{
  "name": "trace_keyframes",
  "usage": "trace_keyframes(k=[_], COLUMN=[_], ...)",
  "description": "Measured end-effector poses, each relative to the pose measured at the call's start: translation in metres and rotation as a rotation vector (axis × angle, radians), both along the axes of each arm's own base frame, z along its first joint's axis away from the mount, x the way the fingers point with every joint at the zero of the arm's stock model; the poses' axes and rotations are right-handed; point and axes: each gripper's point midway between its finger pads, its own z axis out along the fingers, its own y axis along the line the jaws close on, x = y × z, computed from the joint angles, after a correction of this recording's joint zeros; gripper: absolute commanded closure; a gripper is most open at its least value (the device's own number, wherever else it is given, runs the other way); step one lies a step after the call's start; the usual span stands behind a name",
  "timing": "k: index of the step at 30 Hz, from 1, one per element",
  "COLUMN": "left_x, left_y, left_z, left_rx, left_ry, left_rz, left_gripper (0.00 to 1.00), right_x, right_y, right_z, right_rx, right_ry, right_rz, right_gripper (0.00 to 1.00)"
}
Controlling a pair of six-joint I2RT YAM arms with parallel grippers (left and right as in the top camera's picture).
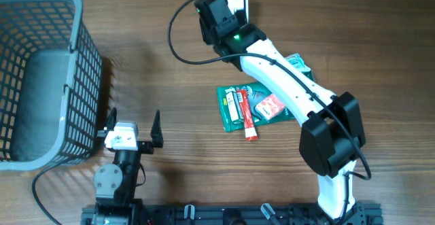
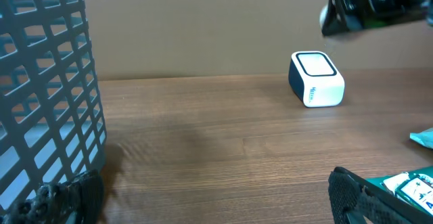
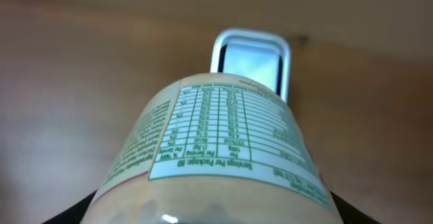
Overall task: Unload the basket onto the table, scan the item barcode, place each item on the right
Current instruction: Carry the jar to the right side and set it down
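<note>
Bottle [image 3: 216, 136] gripped in right hand [image 1: 219, 7], poised at scanner [image 3: 250, 58]; scan itself looks pending. Left hand [image 1: 132, 126] idles, fingers spread wide.

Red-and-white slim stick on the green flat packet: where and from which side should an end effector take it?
Probably from above, closing across the narrow width of the red-and-white slim stick near its robot-side end. It lies flat, and that end overhangs the green flat packet onto the wooden table, leaving room on both long sides.
</note>
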Motion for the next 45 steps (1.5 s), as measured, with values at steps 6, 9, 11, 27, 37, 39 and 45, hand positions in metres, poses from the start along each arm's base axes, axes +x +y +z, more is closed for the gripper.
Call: trace_keyframes(k=[6, 9, 11, 27, 37, 39, 45], left_x=[0.000, 0.000, 0.000, 0.000, 0.000, 0.000, 0.000], left_y=[0.000, 0.000, 0.000, 0.000, 0.000, 0.000, 0.000], left_z=[0.000, 0.000, 0.000, 0.000, 0.000, 0.000, 0.000], left_rx=[0.000, 0.000, 0.000, 0.000, 0.000, 0.000, 0.000], left_ry=[0.000, 0.000, 0.000, 0.000, 0.000, 0.000, -0.001], left_rz=[0.000, 0.000, 0.000, 0.000, 0.000, 0.000, 0.000], left_gripper=[0.00, 0.00, 0.00, 0.00, 0.00, 0.00, 0.00], right_x=[0.069, 0.091, 0.103, 0.105, 0.044, 0.020, -0.010], right_y=[-0.032, -0.053, -0.062, -0.040, -0.071, -0.093, -0.222], right_z=[0.004, -0.012, -0.021, -0.062, -0.039, -0.016, -0.033], right_rx=[0.018, 0.015, 0.014, -0.001, -0.129, -0.139, -0.107], right_ry=[-0.215, -0.249, -0.261, -0.214, 0.049, 0.117, 0.366], right_rz=[-0.098, -0.131, -0.130, -0.027, -0.005, -0.033, -0.269], right_gripper=[0.27, 0.28, 0.28, 0.31, 0.31, 0.31, 0.27])
